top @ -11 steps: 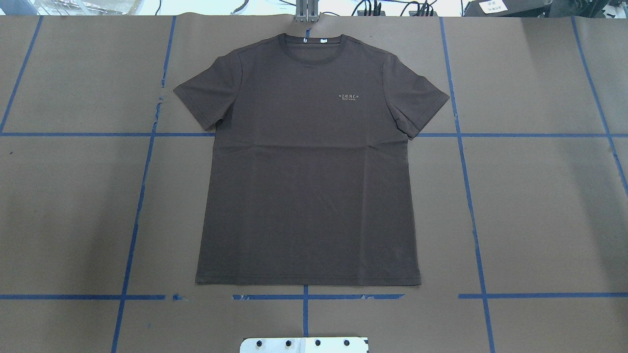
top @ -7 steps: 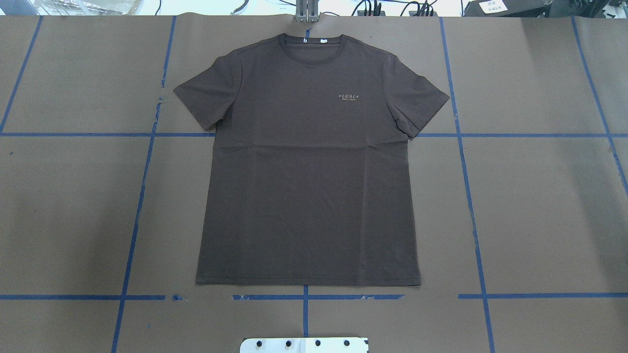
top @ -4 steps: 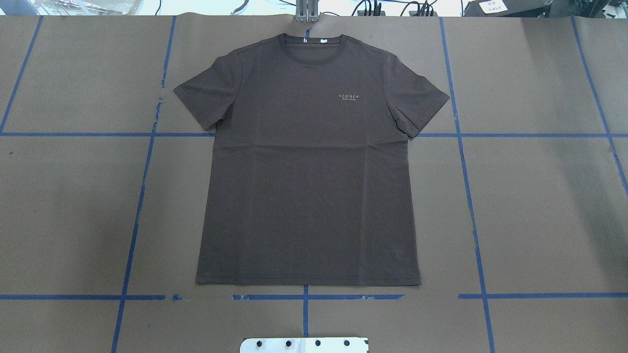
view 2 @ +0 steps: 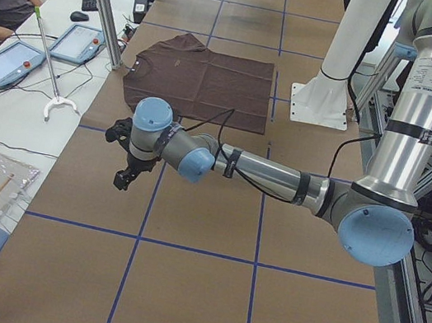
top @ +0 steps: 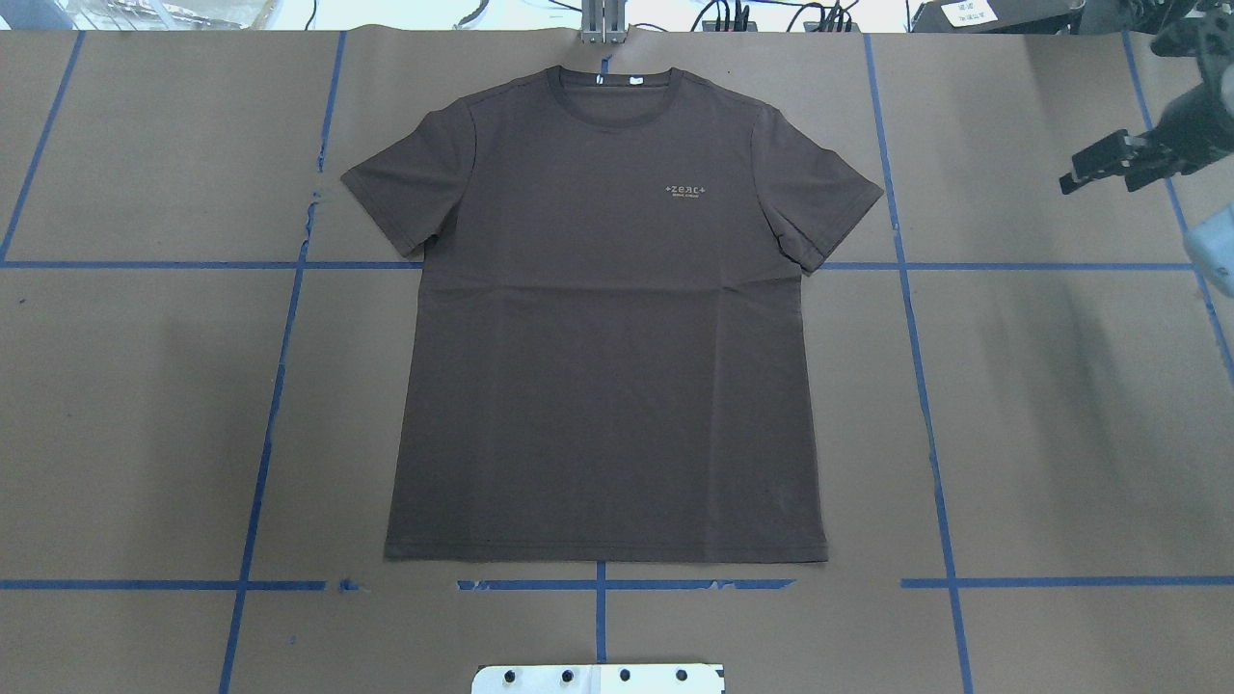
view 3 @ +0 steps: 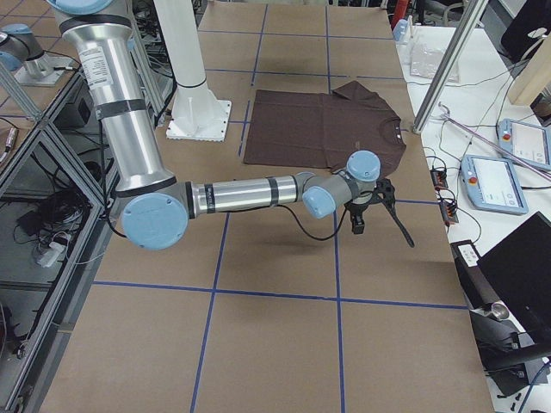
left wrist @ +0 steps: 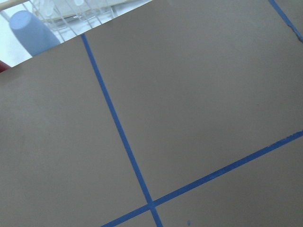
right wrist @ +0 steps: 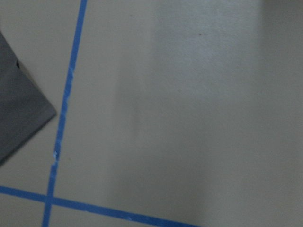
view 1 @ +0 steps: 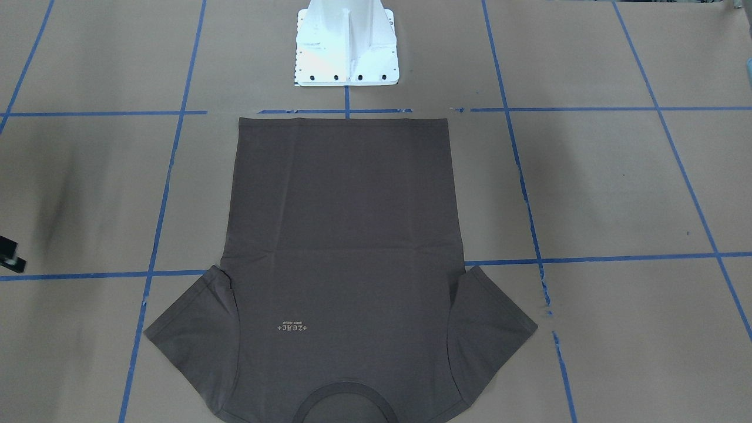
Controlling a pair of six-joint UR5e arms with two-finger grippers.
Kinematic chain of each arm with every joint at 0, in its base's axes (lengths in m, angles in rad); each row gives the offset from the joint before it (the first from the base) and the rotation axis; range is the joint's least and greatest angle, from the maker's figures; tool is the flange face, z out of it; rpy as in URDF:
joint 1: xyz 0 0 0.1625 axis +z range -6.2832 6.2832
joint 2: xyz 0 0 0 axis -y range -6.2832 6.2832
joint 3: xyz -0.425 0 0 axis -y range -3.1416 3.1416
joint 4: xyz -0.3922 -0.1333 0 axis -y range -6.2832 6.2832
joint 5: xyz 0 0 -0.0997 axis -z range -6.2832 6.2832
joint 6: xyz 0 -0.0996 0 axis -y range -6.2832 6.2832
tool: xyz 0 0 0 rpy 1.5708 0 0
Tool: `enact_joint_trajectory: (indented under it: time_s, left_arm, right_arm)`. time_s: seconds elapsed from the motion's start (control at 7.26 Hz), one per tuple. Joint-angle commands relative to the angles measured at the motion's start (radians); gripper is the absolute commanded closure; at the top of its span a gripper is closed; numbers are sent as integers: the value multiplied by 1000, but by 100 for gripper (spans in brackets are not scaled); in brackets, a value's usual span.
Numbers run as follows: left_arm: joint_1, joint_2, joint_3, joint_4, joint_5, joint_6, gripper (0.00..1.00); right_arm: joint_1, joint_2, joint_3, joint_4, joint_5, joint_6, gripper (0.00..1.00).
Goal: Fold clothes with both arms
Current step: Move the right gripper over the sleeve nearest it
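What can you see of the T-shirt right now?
The T-shirt is dark brown-grey, soft knit-looking cloth, short-sleeved, with a round ribbed collar, small pale chest lettering and small white labels inside the neck. It lies spread flat, front up, unfolded, sleeves out, faint creases across the middle, collar at the far edge and hem toward the robot's base. It rests on the brown paper-covered table; nothing else touches it.

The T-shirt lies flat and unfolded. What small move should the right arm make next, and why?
Probably move the right gripper inward toward the nearest sleeve. The T-shirt lies spread flat with nothing touching it, and this gripper is off to its side, past a blue tape line, so it must close that gap before any grasp.
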Motion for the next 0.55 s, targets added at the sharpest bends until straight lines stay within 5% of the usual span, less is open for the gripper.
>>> enact_joint_trajectory:
  time_s: [0.0,0.41]
  left_arm:
    - [23,-26,26,6,2,-4,0]
    - [24,-28,20,-8,-6,-77,0]
  right_arm:
    - [-125,210,-150,11,-131,172,0]
    - [-189,292,-271,54,-161,262,0]
